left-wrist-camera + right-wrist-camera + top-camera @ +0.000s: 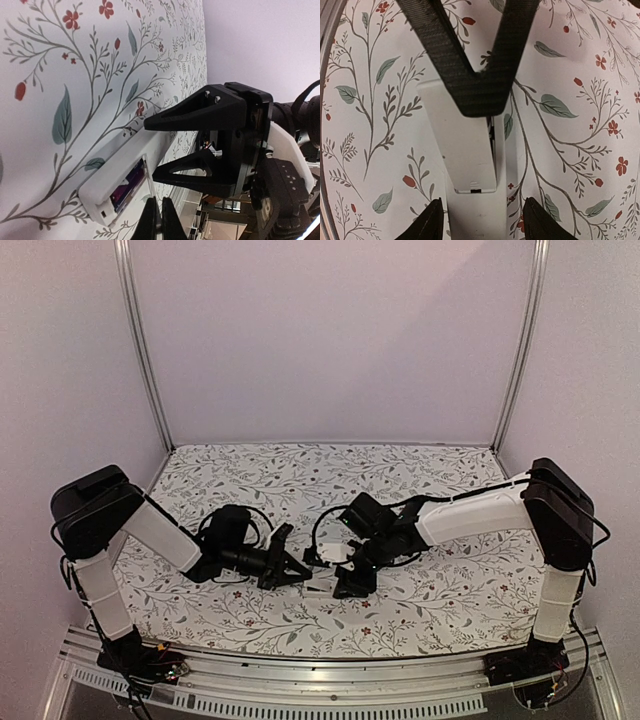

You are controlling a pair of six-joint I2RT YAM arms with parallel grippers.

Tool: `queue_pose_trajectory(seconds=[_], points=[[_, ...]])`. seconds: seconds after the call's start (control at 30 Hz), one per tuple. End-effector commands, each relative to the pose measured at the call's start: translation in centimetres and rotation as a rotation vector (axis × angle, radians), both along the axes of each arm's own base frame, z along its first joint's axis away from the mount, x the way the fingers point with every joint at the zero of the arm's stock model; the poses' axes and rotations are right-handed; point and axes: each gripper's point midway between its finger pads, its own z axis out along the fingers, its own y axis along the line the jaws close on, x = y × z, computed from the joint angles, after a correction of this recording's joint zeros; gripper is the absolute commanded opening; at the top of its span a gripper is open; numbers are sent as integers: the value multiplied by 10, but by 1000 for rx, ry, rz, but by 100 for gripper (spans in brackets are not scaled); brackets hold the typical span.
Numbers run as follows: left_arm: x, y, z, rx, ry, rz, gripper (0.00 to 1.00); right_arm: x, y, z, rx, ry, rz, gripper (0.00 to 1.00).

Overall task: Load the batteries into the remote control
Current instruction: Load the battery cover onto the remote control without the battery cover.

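Observation:
The white remote control [490,210] lies flat on the floral table, running away from me in the right wrist view. A shorter white cover piece [462,150] is held tilted up over it, slightly askew, leaving a dark slit along its right edge. Through that gap, the left wrist view shows the dark purple batteries [127,182] inside the remote control [117,162]. My left gripper [161,220] is shut on the cover, holding it between its fingertips. My right gripper [487,220] is open, with one finger on each side of the remote, apart from it.
Both grippers meet at the table's middle, the left gripper [298,568] close to the right gripper [350,582]. The floral tablecloth [300,475] spreads behind them. Metal frame posts [140,340] stand at the back corners, and a metal rail [330,680] runs along the near edge.

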Motion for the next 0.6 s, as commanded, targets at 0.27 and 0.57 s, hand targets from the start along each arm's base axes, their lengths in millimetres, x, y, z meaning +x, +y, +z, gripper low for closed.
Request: queue_pose_trajectory(seconds=[0.27,0.57], points=[[-2,-1,-19,94,-5,-1,0,3,10,1,11,21,8,54],[-3,2,-22,132,-15,4,1,0,17,0,6,27,29,54]])
